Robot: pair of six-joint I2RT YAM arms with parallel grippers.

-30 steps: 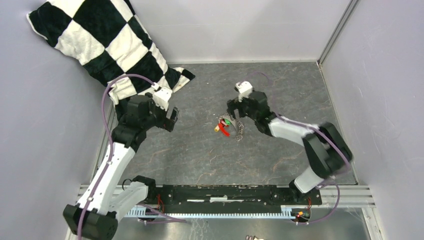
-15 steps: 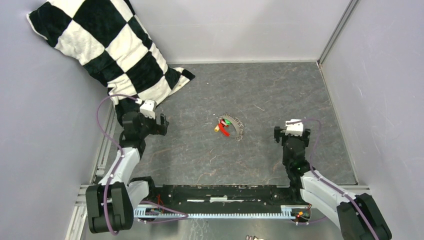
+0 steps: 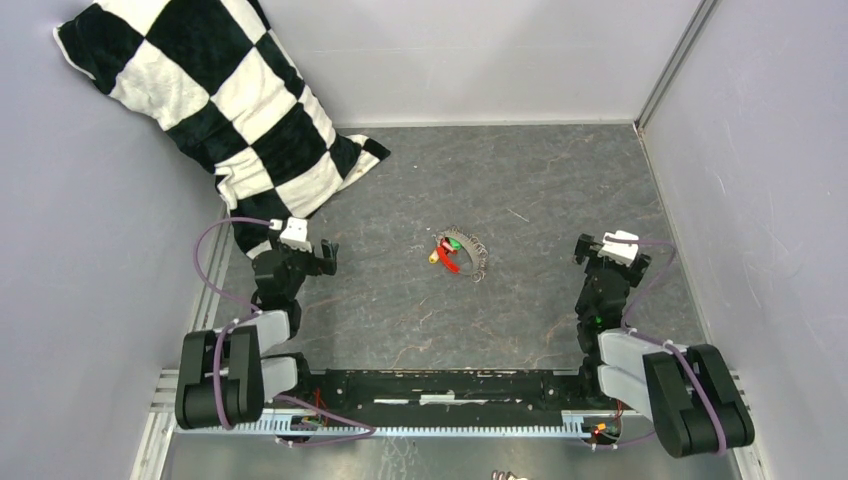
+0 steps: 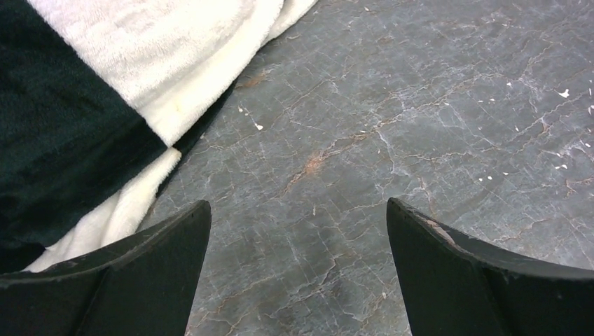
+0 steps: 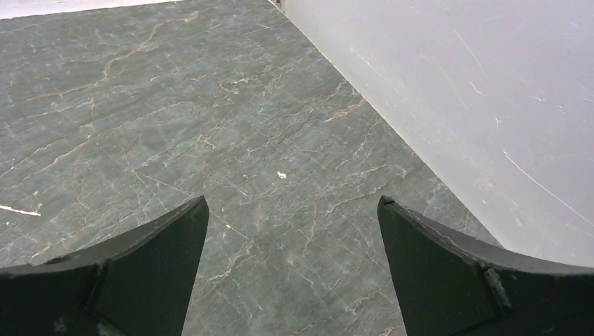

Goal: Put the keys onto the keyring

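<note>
Two sets of fingers, both spread wide and holding nothing. Left fingers (image 3: 328, 250) low over the bench (image 3: 400, 320) at the near left, just beside the lower corner of a black-and-white checkered cushion (image 3: 220, 90). Right fingers (image 3: 586, 248) at the near right, close to the grey wall (image 3: 760, 200), over bare marbled surface. Keyring (image 3: 474, 258) flat at mid-bench, between the arms and well apart from both. Keys (image 3: 446, 249) with green, yellow and red heads bunched at its left side by a red strap (image 3: 450, 264). Threaded on the coil or merely lying against it: impossible to tell.
</note>
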